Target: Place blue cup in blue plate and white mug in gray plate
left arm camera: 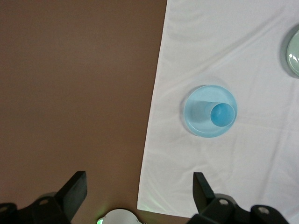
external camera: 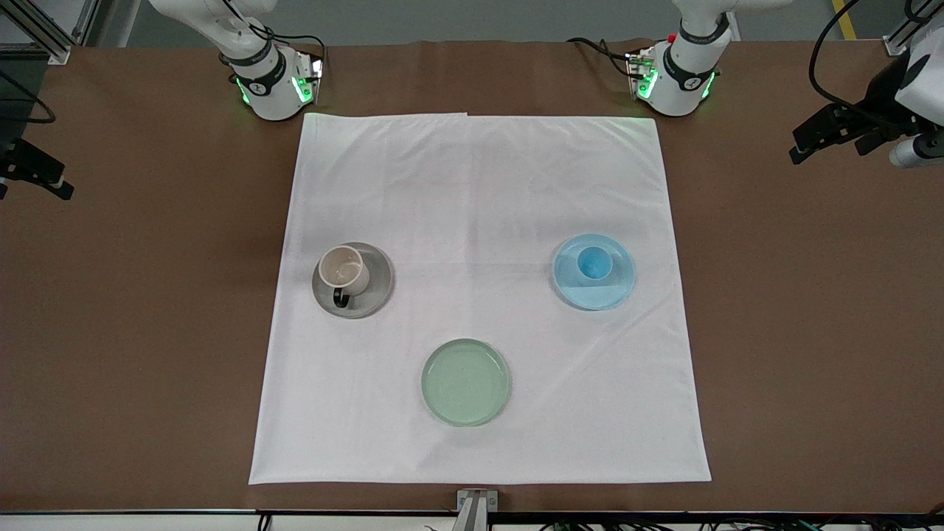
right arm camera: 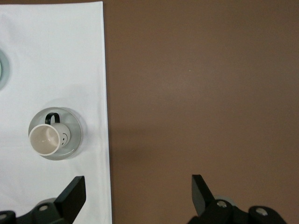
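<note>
We saw the small light-blue cup (external camera: pixel 592 263) in the blue plate (external camera: pixel 594 295), the cream mug (external camera: pixel 344 270) on the gray plate (external camera: pixel 376 291), and the left gripper (left arm camera: pixel 139 186) and the right gripper (right arm camera: pixel 138 189) both spread apart, empty.

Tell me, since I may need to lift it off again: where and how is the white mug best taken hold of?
Probably by the rim, from straight above. The white mug stands upright and mouth-up on the gray plate, so its wall is free all round. Its black loop handle points toward the front camera; setting one finger inside the mouth and one outside, on a side away from the handle, should avoid it.
</note>
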Controlling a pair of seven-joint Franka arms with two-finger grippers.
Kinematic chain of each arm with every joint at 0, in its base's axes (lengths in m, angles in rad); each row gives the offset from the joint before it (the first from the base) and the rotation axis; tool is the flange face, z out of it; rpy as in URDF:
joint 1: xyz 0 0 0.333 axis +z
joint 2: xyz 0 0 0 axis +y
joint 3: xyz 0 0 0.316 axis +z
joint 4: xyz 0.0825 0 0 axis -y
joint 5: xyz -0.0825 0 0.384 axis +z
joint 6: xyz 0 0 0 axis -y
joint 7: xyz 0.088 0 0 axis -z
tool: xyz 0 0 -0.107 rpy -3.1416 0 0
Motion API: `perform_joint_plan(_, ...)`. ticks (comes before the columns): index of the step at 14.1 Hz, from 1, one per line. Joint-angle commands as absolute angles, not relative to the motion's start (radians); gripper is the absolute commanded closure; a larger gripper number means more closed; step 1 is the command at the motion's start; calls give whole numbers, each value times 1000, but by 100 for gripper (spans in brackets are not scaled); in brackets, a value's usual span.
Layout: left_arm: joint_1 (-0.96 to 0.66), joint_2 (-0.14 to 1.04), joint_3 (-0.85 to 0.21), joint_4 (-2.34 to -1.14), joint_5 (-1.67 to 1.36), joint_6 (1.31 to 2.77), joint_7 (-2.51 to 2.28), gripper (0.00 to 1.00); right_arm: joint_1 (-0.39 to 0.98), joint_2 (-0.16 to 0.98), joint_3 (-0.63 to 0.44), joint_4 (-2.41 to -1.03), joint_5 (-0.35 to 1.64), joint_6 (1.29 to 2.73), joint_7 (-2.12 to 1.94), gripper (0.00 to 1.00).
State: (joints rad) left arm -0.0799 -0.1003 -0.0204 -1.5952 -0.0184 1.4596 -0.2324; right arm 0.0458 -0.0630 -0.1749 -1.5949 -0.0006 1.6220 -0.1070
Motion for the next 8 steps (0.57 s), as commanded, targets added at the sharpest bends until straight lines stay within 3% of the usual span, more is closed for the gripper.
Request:
perform_joint_plan(1, -80, -107, -26, -1592, 17, 1457, -225, 0, 48, -29, -169, -1529, -3, 1612, -115, 0)
perform_joint_plan(8, -78, -106, -29, -1589, 20, 1457, -222, 0, 55, 17, -166, -1459, 5, 1603, -115, 0)
